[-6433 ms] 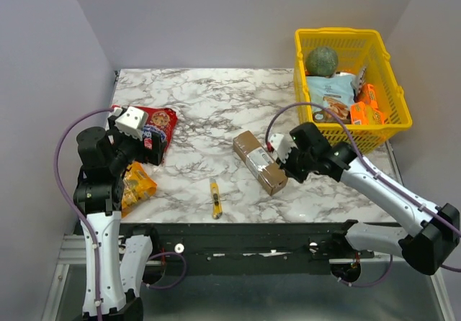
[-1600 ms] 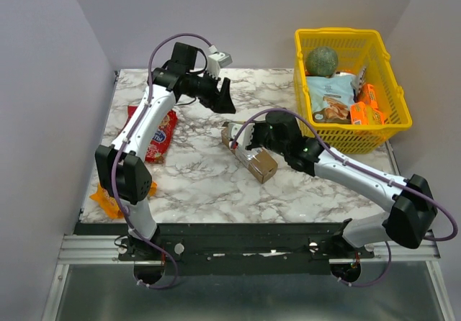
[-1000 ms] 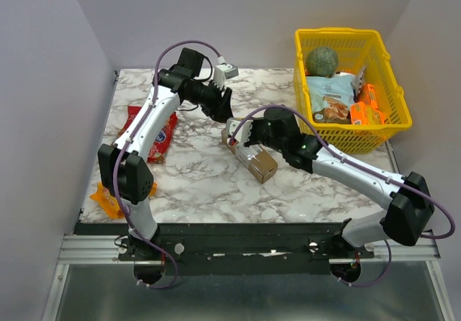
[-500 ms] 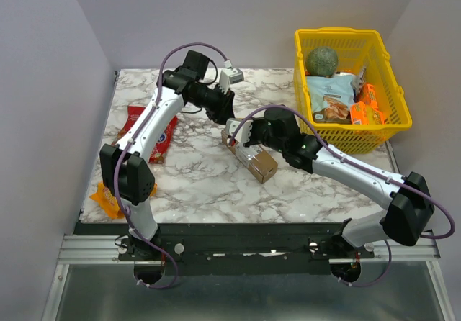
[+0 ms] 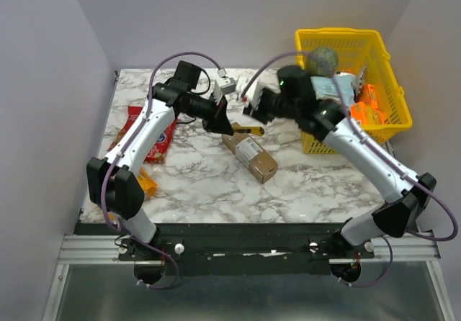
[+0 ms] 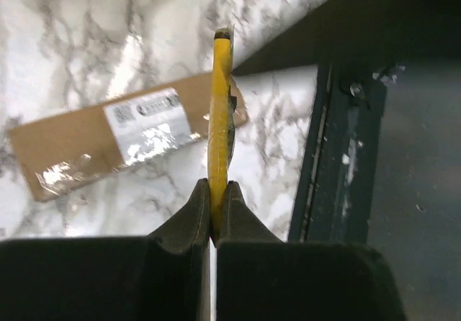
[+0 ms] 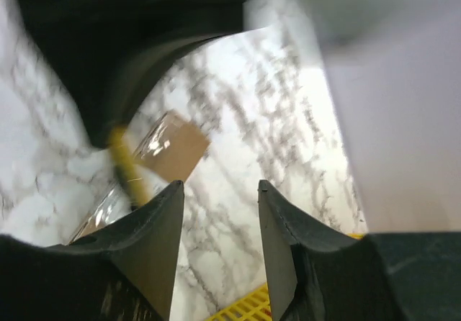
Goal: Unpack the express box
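Note:
The express box (image 5: 251, 155), a brown carton with a white label and a shiny tape strip, lies flat at mid-table. My left gripper (image 5: 223, 122) hangs just behind its far end, shut on a yellow utility knife (image 5: 245, 129). In the left wrist view the knife (image 6: 220, 112) juts from between the shut fingers (image 6: 235, 204), over the box (image 6: 122, 132). My right gripper (image 5: 250, 108) is raised behind the box, open and holding nothing. Its wrist view shows the open gripper (image 7: 220, 191) with the box (image 7: 175, 146) and blurred knife (image 7: 127, 167) beyond.
A yellow basket (image 5: 311, 142) with snack bags and a round green thing stands at the back right, close behind the right arm. A red snack bag (image 5: 160, 132) and an orange one (image 5: 146, 183) lie on the left. The table's front edge and dark rail (image 6: 328, 163) show.
My left gripper has closed on the yellow knife. My right gripper has opened and swung up and back from the box toward the basket. The box has stayed put.

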Available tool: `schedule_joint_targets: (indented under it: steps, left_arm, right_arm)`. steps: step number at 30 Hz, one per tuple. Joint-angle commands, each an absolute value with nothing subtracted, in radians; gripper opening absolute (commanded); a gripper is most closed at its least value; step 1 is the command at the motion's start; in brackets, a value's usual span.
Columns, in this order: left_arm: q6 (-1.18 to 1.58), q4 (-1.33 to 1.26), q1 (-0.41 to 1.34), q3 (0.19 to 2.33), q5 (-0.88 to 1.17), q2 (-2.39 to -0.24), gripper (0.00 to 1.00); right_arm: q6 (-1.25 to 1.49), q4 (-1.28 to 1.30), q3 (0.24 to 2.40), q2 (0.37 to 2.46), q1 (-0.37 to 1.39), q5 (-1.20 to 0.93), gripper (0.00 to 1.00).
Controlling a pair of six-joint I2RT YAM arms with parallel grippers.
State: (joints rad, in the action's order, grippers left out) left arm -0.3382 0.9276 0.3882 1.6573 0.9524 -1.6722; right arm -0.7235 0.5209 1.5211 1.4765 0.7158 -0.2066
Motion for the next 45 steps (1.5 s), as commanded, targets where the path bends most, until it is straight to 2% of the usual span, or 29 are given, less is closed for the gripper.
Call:
schedule_joint_targets:
  steps: [1,2,5,8,11,13,17,23,29,34,40,45]
  left_arm:
    - [-0.229,0.665,0.388,1.433,1.159,-1.435,0.00]
    - [-0.169,0.494,0.390,1.387,1.175,-1.389,0.00]
    - [0.036,0.115,0.393,1.197,1.141,-1.220,0.00]
    - [0.070,-0.024,0.394,1.135,1.103,-1.173,0.00]
    - [0.283,-0.182,0.402,1.128,1.152,-1.206,0.00]
    - [0.214,-0.099,0.406,1.163,1.134,-1.215,0.00]
    - [0.107,0.031,0.408,1.192,1.157,-1.221,0.00]
    - [0.078,0.066,0.426,1.178,1.154,-1.239,0.00]
    - [0.020,0.094,0.426,1.212,1.152,-1.272,0.00]
    - [0.067,0.026,0.425,1.204,1.160,-1.292,0.00]
    - [0.155,-0.104,0.425,1.186,1.161,-1.307,0.00]
    - [0.166,-0.121,0.426,1.186,1.158,-1.318,0.00]
  right_arm:
    - [-0.409,0.866,1.911,1.555,0.597,-0.489,0.56]
    - [-0.388,0.914,2.042,1.581,0.568,-0.544,0.56]
    - [-0.357,1.040,2.128,1.632,0.456,-0.797,0.62]
    - [-0.432,1.117,2.044,1.605,0.420,-0.988,0.63]
    - [-0.523,1.127,1.886,1.521,0.420,-1.115,0.64]
    - [-0.529,1.065,1.780,1.484,0.420,-1.153,0.65]
    - [-0.499,0.962,1.698,1.440,0.420,-1.178,0.65]
    - [-0.499,0.950,1.733,1.457,0.400,-1.074,0.62]
    - [-0.319,0.920,1.877,1.560,0.262,-1.296,0.63]
    - [-0.301,0.881,1.794,1.539,0.264,-1.393,0.67]
    - [-0.345,0.867,1.690,1.485,0.268,-1.359,0.67]
    - [-0.379,0.872,1.683,1.491,0.298,-1.336,0.62]
